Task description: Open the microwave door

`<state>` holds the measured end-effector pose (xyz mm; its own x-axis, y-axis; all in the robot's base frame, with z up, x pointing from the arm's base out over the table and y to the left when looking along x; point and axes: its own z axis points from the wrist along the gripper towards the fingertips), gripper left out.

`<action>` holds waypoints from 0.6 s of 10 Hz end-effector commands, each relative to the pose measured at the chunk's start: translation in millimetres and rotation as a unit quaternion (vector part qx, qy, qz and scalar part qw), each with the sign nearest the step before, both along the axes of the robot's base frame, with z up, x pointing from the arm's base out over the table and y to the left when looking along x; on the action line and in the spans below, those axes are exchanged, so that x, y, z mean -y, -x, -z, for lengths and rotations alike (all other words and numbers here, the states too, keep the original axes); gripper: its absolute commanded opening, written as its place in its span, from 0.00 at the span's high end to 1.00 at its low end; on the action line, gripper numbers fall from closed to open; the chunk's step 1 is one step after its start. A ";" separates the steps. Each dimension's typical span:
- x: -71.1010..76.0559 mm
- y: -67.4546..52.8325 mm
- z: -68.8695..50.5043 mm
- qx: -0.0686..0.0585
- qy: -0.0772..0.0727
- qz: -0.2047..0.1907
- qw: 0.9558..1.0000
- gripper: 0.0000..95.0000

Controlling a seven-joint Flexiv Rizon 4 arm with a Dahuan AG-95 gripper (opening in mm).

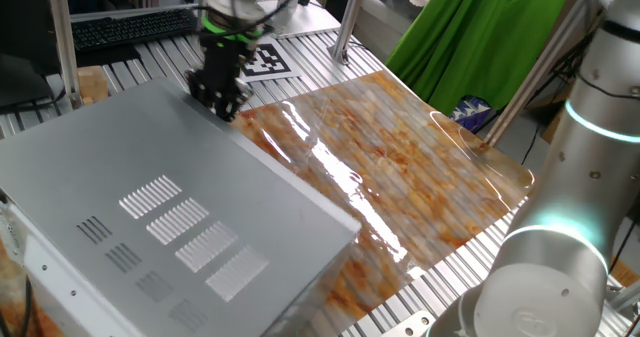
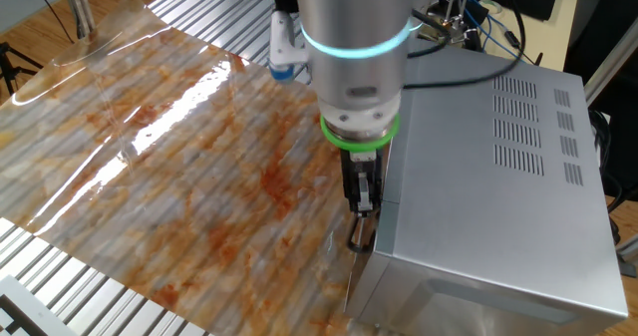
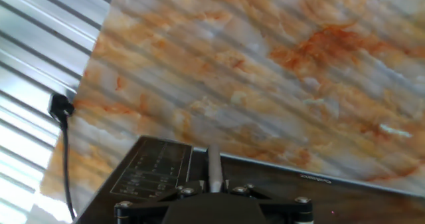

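The large light-grey sheet-metal microwave lies on the ribbed metal tabletop, with groups of dark vent slits on its upper face. Its long thin near-black door runs along the side that faces the glossy orange-brown marbled board; in the hand view the door appears as a dark panel with a printed control area at its left end. From the pictures, the door looks flush with the casing, not swung out.

The black two-finger gripper hangs at the edge of the microwave, just beside the door side, pointing down toward the board. In the hand view one pale finger stands right over the upper edge of the door. The fingers are nearly closed.

A black cable with a plug lies on the tabletop at the left edge of the board. A green cloth hangs behind the board.
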<state>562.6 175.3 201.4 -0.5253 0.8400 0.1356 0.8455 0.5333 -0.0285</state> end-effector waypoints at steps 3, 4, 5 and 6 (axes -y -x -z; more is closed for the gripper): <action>13.0 -8.0 -7.8 -0.008 -0.018 -0.021 1.000 1.00; 10.1 -9.1 -1.9 -0.006 -0.022 -0.015 1.000 1.00; 3.0 -7.4 3.4 -0.004 -0.023 -0.006 1.000 1.00; -2.1 -6.7 3.7 -0.001 -0.021 0.000 1.000 1.00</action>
<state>569.2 175.5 201.7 -0.5773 0.8018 0.1543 0.8060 0.5899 -0.0492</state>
